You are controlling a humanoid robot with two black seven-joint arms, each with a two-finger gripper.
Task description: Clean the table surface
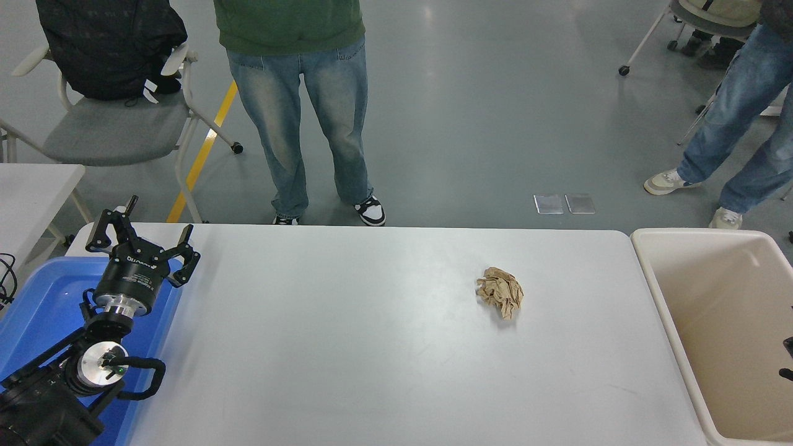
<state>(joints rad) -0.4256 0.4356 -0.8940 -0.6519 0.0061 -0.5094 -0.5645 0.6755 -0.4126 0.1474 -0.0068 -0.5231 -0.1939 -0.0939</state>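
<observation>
The table surface (pixel 372 353) is a wide white top with rounded corners. A crumpled ball of brown paper (pixel 500 291) lies on it, right of the middle. My left gripper (pixel 142 232) is parked at the lower left over the table's left edge, open and empty, far from the paper. Of my right arm only a small black part (pixel 787 359) shows at the right edge; its gripper is out of view.
A beige bin (pixel 657 279) stands against the table's right end. A blue bin (pixel 37 303) sits under my left arm. A person in jeans (pixel 310 111) stands at the far edge, another person (pixel 737 124) at top right. A chair (pixel 111 130) and a smaller white table (pixel 31 186) stand at the left.
</observation>
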